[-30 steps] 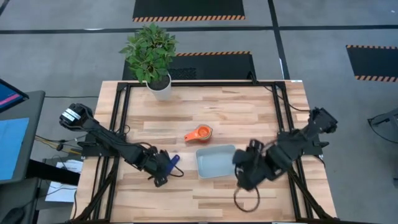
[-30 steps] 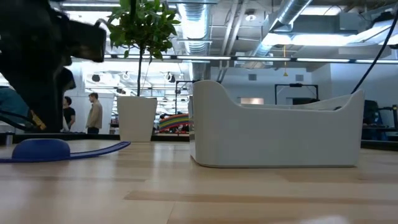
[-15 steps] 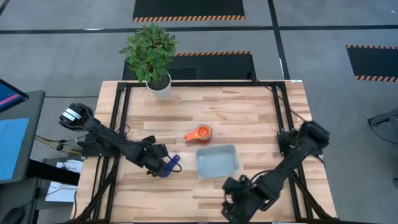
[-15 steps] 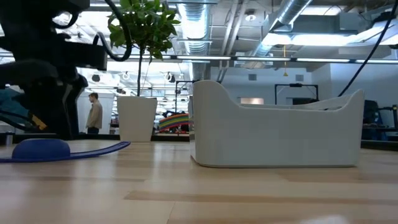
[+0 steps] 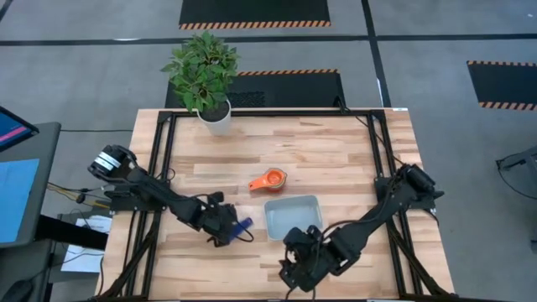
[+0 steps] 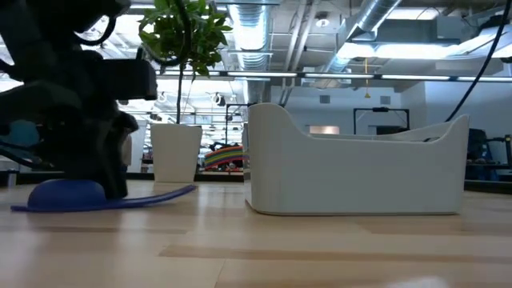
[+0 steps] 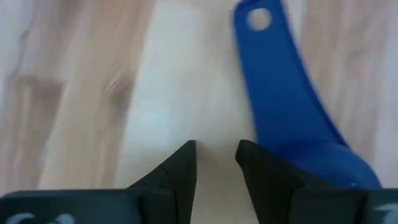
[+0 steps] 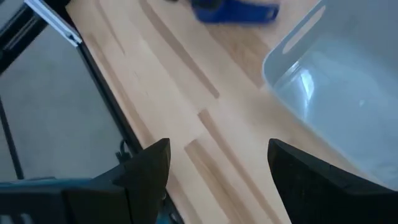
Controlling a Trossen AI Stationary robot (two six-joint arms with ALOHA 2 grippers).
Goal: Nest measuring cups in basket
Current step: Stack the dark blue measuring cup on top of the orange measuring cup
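1. Plastic, thin and stiff: the dark blue measuring cup (image 5: 241,226) lies on the wooden table (image 5: 336,151), just left of the basket (image 5: 294,218), its flat handle (image 7: 267,68) stretched along the boards.
2. Left gripper (image 5: 223,230) sits right at that cup; the wrist view shows its fingers (image 7: 177,177) narrowly parted with bare wood between them and the cup beside 1 finger, so nothing is gripped.
3. Likely light and slick, this cup could skate or tip if nudged; pinching the handle near the bowl looks safest.
4. Orange measuring cup (image 5: 269,179) waits just behind the basket, which looks empty.
5. Right gripper (image 5: 295,270) hovers near the front edge, jaws spread wide and empty.
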